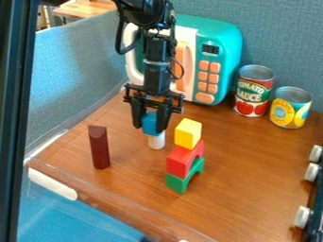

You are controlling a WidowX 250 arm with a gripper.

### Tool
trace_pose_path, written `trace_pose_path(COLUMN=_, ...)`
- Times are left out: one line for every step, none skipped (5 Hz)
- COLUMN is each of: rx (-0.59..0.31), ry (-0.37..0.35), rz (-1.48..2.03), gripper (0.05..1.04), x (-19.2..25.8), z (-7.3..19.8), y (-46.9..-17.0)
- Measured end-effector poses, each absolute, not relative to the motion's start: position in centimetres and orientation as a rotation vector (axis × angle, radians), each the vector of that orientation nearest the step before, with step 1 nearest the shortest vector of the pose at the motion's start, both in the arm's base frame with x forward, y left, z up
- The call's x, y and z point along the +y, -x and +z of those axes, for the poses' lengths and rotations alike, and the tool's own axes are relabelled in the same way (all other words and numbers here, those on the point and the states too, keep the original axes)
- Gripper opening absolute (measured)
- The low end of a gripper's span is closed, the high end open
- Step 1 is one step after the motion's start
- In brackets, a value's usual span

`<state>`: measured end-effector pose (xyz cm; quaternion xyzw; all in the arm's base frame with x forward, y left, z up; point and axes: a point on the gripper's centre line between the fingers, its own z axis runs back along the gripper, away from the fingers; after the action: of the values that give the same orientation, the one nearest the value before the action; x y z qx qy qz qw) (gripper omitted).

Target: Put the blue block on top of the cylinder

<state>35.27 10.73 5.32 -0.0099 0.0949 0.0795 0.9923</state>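
In the camera view, the black two-finger gripper point(150, 126) has its fingers around the blue block point(149, 123), directly above the white upright cylinder point(157, 140). Placement looks nearly complete; release and retreat remain. Whether block and cylinder touch is unclear.

Looks down at a slant from above the near side of the wooden surface point(252, 175), facing the toy microwave point(224, 40) toward twelve o'clock; stands moderately near, taking in white knobs point(311, 172) around four o'clock.
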Motion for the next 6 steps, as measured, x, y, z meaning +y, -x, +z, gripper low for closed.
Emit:
trace_pose_path(rx=0.196, ry=0.014, rz=0.164, gripper=0.667, x=10.7, z=5.2, y=-35.3)
trace_pose_path(rx=0.235, ry=0.015, rz=0.176, gripper=0.926, x=10.7, z=4.5, y=-35.0)
trace_pose_path(rx=0.222, ry=0.026, rz=0.193, gripper=1.009, x=10.5, z=4.6, y=-35.2)
trace_pose_path(rx=0.182, ry=0.012, rz=0.198, gripper=1.004, x=10.2, z=6.1, y=-35.4)
trace_pose_path(rx=0.1, ry=-0.025, rz=0.14, gripper=1.0, x=8.5, z=10.7, y=-35.7)
trace_pose_path(rx=0.041, ry=-0.083, rz=0.1, gripper=1.0, x=7.5, z=15.0, y=-35.0)
